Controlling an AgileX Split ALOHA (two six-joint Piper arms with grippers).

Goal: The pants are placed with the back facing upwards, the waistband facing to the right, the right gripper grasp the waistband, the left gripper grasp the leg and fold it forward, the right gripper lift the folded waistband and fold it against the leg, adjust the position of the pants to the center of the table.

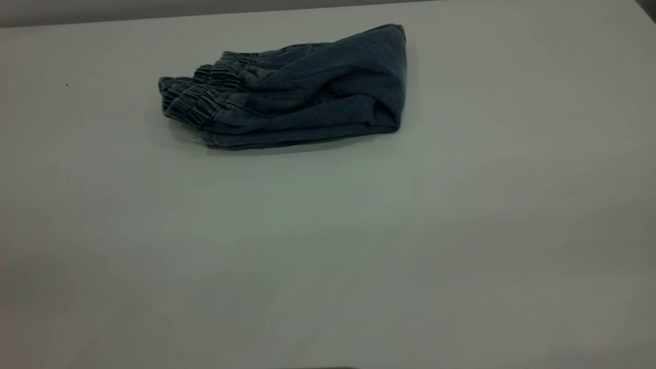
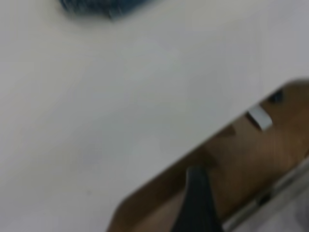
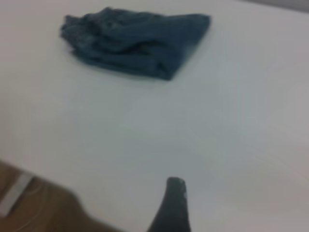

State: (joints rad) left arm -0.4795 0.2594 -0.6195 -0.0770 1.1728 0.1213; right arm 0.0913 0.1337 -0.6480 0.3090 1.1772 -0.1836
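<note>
The pants [image 1: 292,87] lie as a folded blue denim bundle on the far part of the table [image 1: 328,246], slightly left of its middle. The ruched waistband [image 1: 205,95] is at the bundle's left end and a rounded fold [image 1: 394,77] at its right end. The printed leg is hidden inside the folds. Neither arm shows in the exterior view. A dark part of my left gripper [image 2: 198,203] hangs over the table's edge, far from the pants [image 2: 104,6]. A dark part of my right gripper [image 3: 173,208] is above bare table, well away from the pants [image 3: 135,43].
The table's edge runs diagonally through the left wrist view, with brown floor [image 2: 251,159] beyond it. The right wrist view also catches the edge and floor [image 3: 29,208]. Wide bare table lies in front of and to both sides of the pants.
</note>
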